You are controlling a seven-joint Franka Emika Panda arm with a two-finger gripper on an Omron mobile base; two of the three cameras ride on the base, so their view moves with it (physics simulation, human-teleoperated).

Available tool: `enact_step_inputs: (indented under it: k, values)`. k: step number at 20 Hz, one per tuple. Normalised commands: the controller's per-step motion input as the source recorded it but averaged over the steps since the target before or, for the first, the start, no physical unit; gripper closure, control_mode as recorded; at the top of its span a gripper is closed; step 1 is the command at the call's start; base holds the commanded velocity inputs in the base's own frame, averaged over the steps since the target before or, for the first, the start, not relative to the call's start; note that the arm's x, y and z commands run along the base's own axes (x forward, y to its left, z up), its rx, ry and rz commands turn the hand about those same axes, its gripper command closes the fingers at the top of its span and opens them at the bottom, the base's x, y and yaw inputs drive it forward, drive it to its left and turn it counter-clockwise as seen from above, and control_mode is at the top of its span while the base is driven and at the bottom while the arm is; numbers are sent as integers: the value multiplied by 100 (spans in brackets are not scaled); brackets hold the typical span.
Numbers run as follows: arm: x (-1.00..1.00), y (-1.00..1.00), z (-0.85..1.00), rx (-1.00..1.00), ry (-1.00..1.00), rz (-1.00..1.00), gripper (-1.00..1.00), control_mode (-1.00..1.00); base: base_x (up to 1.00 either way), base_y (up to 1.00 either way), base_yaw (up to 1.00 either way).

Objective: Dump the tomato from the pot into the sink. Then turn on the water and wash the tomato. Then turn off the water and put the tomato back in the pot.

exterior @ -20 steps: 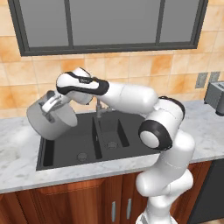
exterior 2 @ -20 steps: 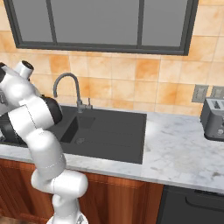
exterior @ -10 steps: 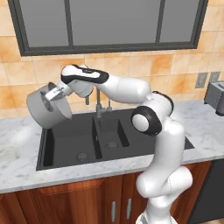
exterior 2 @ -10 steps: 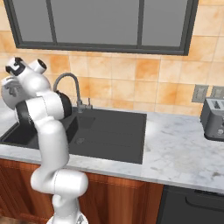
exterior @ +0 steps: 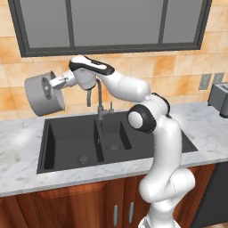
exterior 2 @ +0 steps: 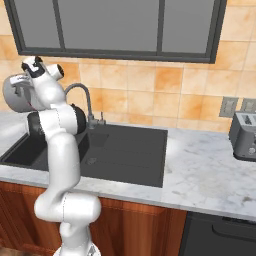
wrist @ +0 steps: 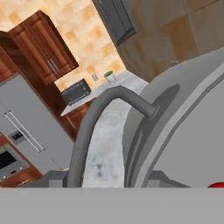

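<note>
The grey metal pot [exterior: 41, 95] hangs in the air, tipped on its side, above the counter just left of the dark double-basin sink [exterior: 67, 143]. My gripper [exterior: 54, 83] is shut on the pot's side handle [wrist: 101, 117], which arcs across the hand view beside the pot's wall [wrist: 183, 109]. A sliver of the red tomato [wrist: 217, 185] peeks out at the lower right of the hand view, at the pot. From the right base view the pot [exterior 2: 12, 95] sits behind my upper arm, left of the sink [exterior 2: 125, 150]. Both basins look bare.
The dark gooseneck faucet [exterior: 99, 96] stands behind the sink's divider, close under my forearm, with no stream from it. A grey toaster [exterior 2: 245, 135] sits on the marble counter [exterior 2: 210, 175] at the far right. A window runs above the tiled wall.
My arm has lifted the pot up and further left from low over the sink's left basin, and the pot has tipped more onto its side.
</note>
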Motion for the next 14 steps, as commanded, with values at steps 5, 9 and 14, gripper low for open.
enact_step_inputs:
  k: [5,9,14]
  values:
    - [-11,-20,34,28,0,0,100,-100,0,0,0]
    - [1,-16,0,26,0,0,100,-100,0,0,0]
    - [19,-17,2,17,0,-1,100,-100,0,0,0]
